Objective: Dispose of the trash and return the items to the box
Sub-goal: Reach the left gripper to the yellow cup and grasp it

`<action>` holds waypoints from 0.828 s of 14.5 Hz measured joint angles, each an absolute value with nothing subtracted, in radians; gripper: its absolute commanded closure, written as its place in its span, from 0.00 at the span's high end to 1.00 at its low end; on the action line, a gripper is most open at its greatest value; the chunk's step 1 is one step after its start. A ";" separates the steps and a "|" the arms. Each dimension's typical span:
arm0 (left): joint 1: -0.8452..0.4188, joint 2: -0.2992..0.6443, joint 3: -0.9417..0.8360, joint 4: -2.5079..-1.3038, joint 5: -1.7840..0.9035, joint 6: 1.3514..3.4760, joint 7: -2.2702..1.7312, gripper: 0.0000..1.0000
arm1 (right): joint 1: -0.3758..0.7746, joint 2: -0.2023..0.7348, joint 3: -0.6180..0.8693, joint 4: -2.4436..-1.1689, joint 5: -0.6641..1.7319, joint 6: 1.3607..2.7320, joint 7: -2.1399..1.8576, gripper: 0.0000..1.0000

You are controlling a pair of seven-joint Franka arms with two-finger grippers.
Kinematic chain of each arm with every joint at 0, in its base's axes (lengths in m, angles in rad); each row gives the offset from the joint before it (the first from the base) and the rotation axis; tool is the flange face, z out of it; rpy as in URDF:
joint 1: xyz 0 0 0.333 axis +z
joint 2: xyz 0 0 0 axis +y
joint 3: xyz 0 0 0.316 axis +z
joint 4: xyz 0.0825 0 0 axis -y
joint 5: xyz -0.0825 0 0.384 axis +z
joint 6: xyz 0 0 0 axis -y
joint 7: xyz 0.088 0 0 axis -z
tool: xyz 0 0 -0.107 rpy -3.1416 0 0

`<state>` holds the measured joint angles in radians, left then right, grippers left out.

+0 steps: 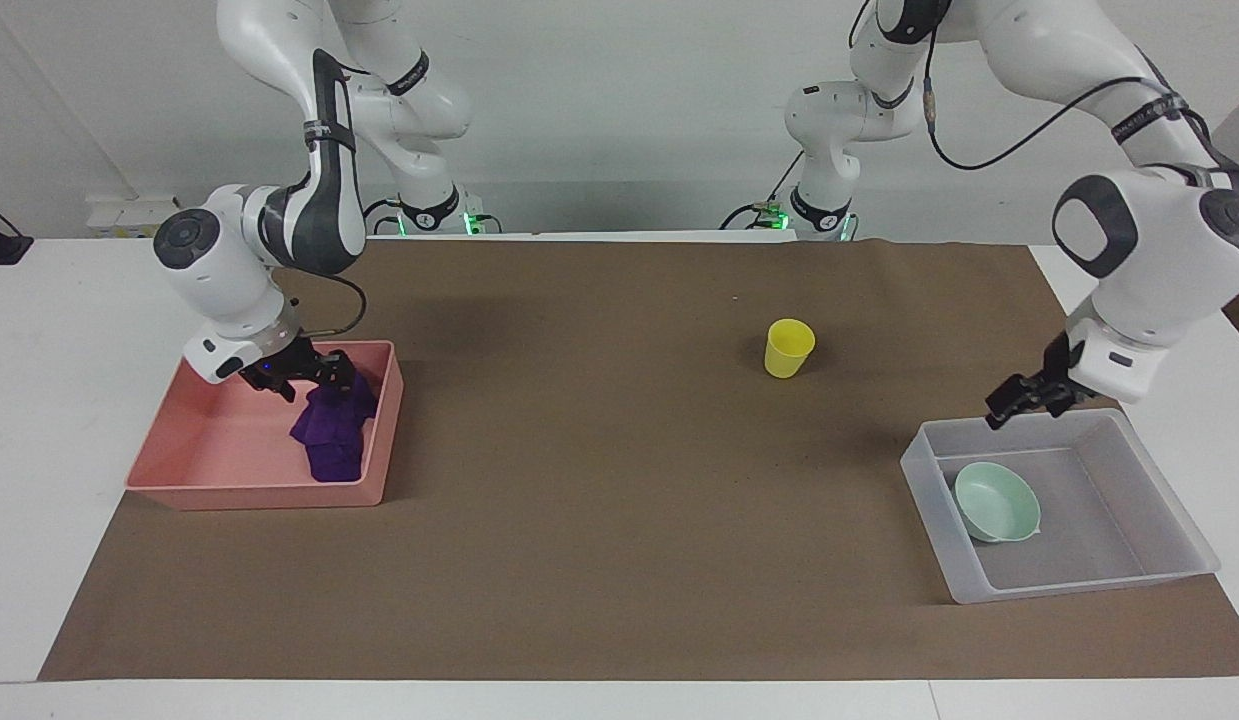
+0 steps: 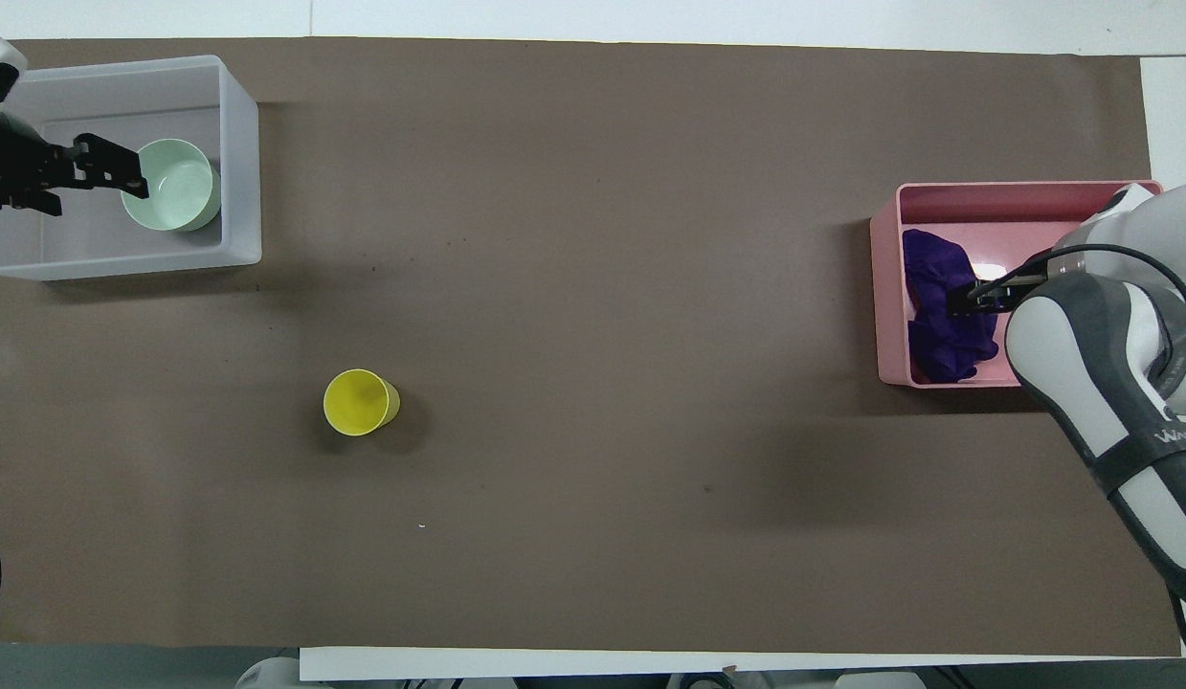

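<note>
Here, in the facing view, the purple rag [image 1: 331,435] lies heaped on the floor of the pink tray [image 1: 209,470], against the wall toward the table's middle, which reads as the trash already dropped where it belongs. The right hand [image 1: 314,375] hovers just over the heap, its wrist tilted down toward the rag; its fingers look spread and empty, with nothing of the cloth hanging from them. The mint-green bowl [image 1: 996,502] sits inside the clear-grey box [image 1: 1169,500], leaning against the wall toward the table's middle, so that item is put away. The left hand [image 1: 1019,398] hangs in the air over the box's edge nearest the robots, its fingers parted and holding nothing, the forearm slanting down from a raised elbow. The yellow cup [image 1: 788,348] stands upright on the brown surface [image 1: 599,520], apart from both trays, and by my judgement it is the one item not yet returned.

From overhead, the rag [image 2: 942,306] fills the tray's [image 2: 1023,196] inner end, with the right hand [image 2: 971,299] over it. The left hand [image 2: 100,165] shows open fingers just beside the bowl [image 2: 176,187] in the box [image 2: 238,144]. The cup [image 2: 360,403] stands alone, nearer to the robots than the box.
</note>
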<state>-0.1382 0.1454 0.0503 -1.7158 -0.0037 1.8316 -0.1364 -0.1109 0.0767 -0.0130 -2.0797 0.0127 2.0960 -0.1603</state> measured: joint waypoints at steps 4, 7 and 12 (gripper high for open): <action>-0.305 -0.091 0.041 -2.157 0.012 1.965 -0.276 1.00 | -0.080 0.032 -0.008 -1.979 0.013 1.917 -0.160 1.00; -0.363 -0.204 0.038 -2.422 0.012 2.122 -0.360 1.00 | -0.046 -0.022 -0.005 -1.955 0.013 1.801 -0.160 1.00; -0.449 -0.232 0.036 -2.483 0.013 2.177 -0.462 0.16 | -0.036 -0.086 -0.003 -1.848 0.011 1.555 -0.160 1.00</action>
